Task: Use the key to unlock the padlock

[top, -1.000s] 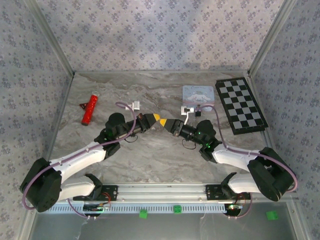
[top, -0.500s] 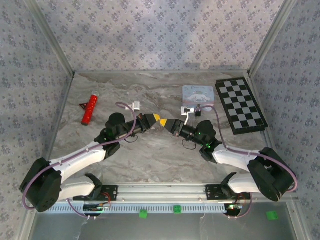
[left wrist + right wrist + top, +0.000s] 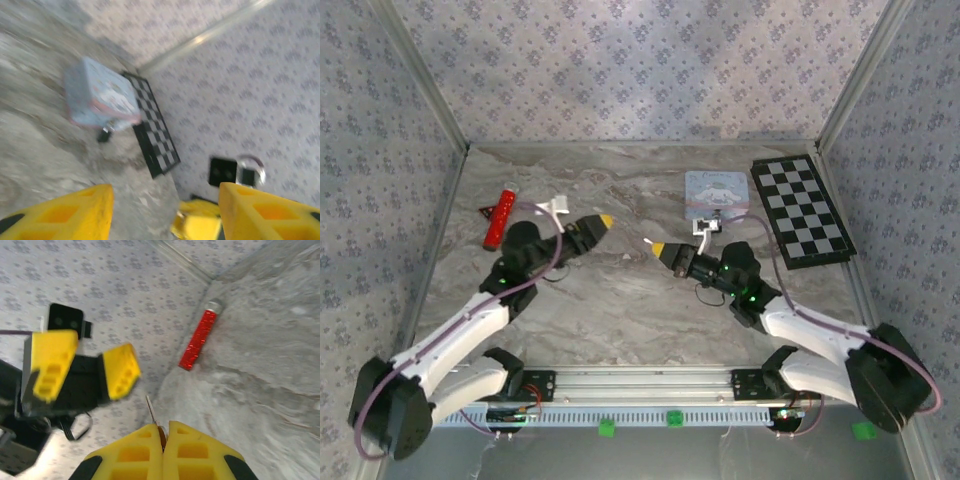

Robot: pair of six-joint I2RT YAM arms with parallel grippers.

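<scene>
Dark padlock (image 3: 103, 135) lies beside tin (image 3: 100, 97); right jaws pinch thin key (image 3: 150, 413).

Left wrist view is blurring badly, so the padlock (image 3: 103, 135) ahead of the left gripper (image 3: 165, 197) is showing as just a dark smudge. The right gripper (image 3: 162, 432) is hiding most of the key (image 3: 150, 411) between its pinched fingers.

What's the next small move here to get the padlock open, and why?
Probably bring the left pincer over to the small dark padlock by the tin and grip it. The right pincer is shut on the thin key, the left is open and empty, and the blurred lock seems unheld.
</scene>
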